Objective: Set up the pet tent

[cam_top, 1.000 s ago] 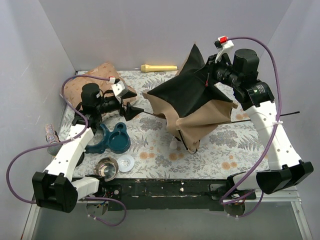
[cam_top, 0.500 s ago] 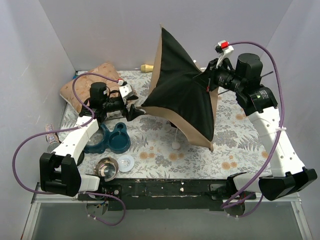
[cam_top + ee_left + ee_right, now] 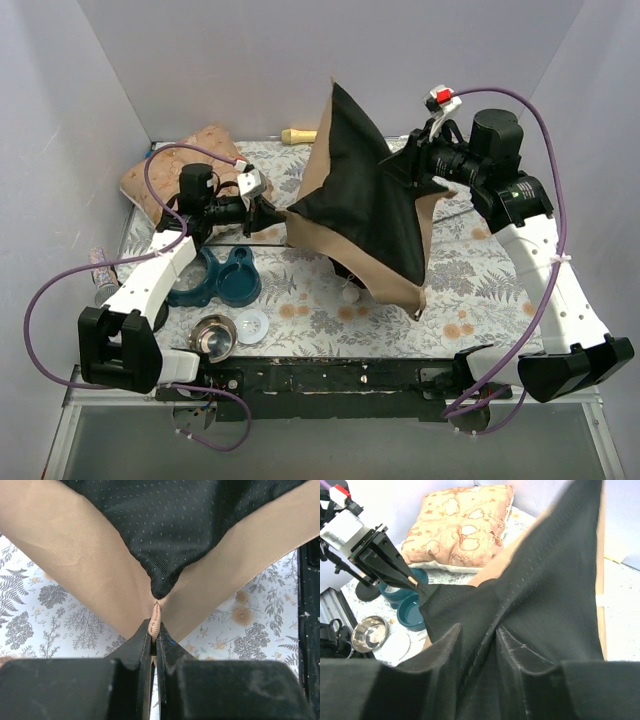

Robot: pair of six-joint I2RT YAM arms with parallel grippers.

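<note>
Tent position: tent (image 3: 370,200) right of centre on the desk (image 3: 480,290), lifted and strung between the two arms; peak toward the back wall, lower tan hem down on the floral cover at the front.
Left jaws: shut fully on a thin tan tab (image 3: 155,621) at the tent's left corner, where the black mesh point meets the tan panels; tab pinched at the very tips.
Right jaws: parted part-way, up at the tent's right side; black seam ridge (image 3: 485,645) runs through the gap and looks slack rather than pinched.
Weight: judged light; hangs from one small tab without visible strain.
Stiffness: fabric limp, draping in folds; any thin poles inside likely springy, liable to flick a panel when released.
Surface: tan weave looks smooth, probably slippery; mesh likely to snag on fingertips.
Hold points: sewn tabs, corners and seam ridges; mid-panel cloth would only bunch.
Risk: tab grip shallow, could slip under a hard pull; shell would likely sag right if only the left corner is held.
Neighbours: cushion (image 3: 185,165) back left, well apart; teal feeder (image 3: 222,280) near the left arm.
</note>
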